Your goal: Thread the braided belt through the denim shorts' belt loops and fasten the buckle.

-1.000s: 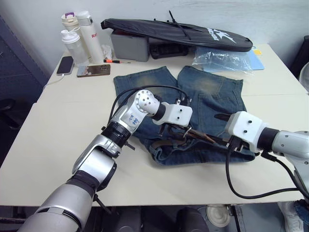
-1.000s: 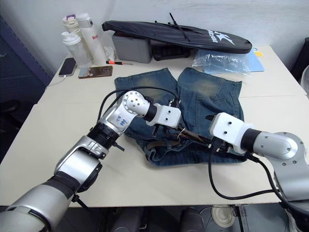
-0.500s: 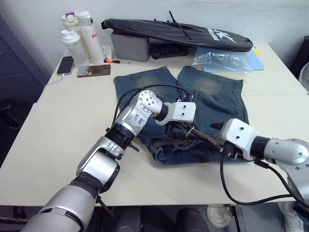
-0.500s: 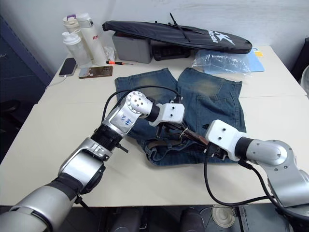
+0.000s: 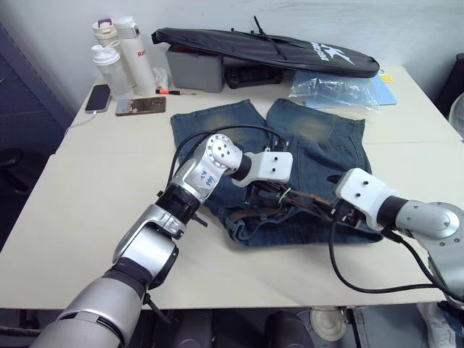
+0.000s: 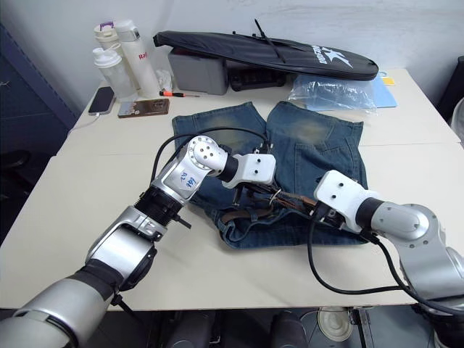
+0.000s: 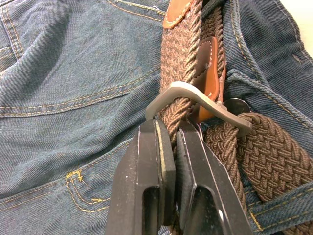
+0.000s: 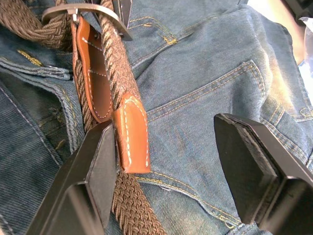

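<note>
Since half a second ago your right claw (image 8: 171, 171) has slid back toward 3 o'clock and come down slightly, while your left claw (image 7: 168, 152) has barely shifted over the waistband. You have the left claw clenched on the braided belt (image 7: 178, 63), its two fingers (image 7: 151, 171) pressed together just under the buckle (image 7: 195, 100), where the woven strap passes through the silver frame. Your right claw is released: its fingers stand wide apart, one finger (image 8: 93, 161) touching the belt beside the tan leather tip (image 8: 132, 139), the other finger over bare denim at the back pocket. The denim shorts (image 5: 319, 145) lie flat in the middle of the tabletop (image 5: 94, 217), legs pointing toward 12 o'clock and waistband toward 6 o'clock, nearest you. The belt runs along that waistband between your two claws, with the buckle at the left claw's end and the strap reaching toward 3 o'clock. You cannot tell from these views which belt loops the strap passes through. At the far edge, toward 12 o'clock, a long black bag (image 5: 268, 49) rests over a grey box (image 5: 194, 69); bottles (image 5: 123, 54) and two phones (image 5: 123, 103) sit toward 10 o'clock, and a clear plastic bag (image 5: 333, 90) lies toward 1 o'clock.
</note>
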### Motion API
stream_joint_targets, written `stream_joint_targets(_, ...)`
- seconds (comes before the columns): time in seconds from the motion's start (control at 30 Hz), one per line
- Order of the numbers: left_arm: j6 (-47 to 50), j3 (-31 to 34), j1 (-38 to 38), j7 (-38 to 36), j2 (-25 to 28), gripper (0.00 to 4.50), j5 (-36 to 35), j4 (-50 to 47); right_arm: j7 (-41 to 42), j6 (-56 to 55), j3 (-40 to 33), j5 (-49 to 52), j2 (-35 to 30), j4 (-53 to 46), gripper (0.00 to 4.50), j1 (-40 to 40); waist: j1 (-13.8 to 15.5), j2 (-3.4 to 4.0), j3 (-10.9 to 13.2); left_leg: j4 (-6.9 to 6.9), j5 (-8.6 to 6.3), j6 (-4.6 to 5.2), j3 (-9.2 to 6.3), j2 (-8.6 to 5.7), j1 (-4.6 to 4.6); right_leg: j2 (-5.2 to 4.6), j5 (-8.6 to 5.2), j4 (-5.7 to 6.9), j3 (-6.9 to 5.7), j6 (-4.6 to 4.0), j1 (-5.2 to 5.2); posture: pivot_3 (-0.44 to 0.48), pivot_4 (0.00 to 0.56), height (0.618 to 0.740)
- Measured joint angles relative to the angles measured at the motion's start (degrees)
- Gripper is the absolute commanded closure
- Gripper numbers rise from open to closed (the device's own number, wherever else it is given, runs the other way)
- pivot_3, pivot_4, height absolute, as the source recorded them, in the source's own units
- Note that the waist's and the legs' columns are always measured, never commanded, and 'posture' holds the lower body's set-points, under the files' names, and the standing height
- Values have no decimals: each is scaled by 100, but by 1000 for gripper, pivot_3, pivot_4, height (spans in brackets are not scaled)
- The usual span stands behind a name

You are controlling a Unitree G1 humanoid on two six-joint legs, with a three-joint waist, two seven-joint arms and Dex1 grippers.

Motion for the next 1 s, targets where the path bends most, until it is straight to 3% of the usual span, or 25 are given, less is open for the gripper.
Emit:
stream_joint_targets(0.17,31,-1,0,36,-5,4500,0,-10,-118,-284,465,-272,117,197,4392,-102,2,1,-1,1,0,0,1,-2,0,-2,0,1,0,0,-1,0,150,645)
stream_joint_targets(0.27,128,17,3,37,13,4500,-29,-18,-154,-437,530,-392,154,260,4459,-130,1,1,-1,0,0,1,1,-2,-1,-2,0,1,0,0,-1,0,150,645)
stream_joint_targets(0.43,1083,438,5,-206,-30,2589,-653,-214,-134,-726,484,-451,125,467,4500,1,-1,1,-1,1,1,1,0,-2,-1,-2,0,1,-1,0,-1,0,150,645)
stream_joint_targets(0.53,1610,662,5,-444,199,1166,-1019,-532,-79,-946,350,-482,36,681,4500,76,-13,4,-2,0,1,1,2,-1,0,-1,0,3,0,0,-2,0,150,645)
stream_joint_targets(0.63,2144,869,10,-686,489,39,-1395,-894,-4,-1262,221,-516,-89,733,4500,135,-17,5,-3,-1,2,-1,2,1,2,0,0,1,0,0,-3,0,150,645)
stream_joint_targets(0.83,3344,1335,130,-1069,1220,39,-2225,-1775,185,-2025,-182,-519,-279,1066,4500,447,1,12,-7,0,2,0,0,-1,1,-1,0,2,0,0,4,0,150,645)
stream_joint_targets(1.0,3943,1317,479,-1182,1683,39,-2546,-2140,330,-2906,-471,-629,-456,1375,4500,670,7,13,-8,1,3,1,0,-1,1,-1,0,3,1,0,7,0,150,645)
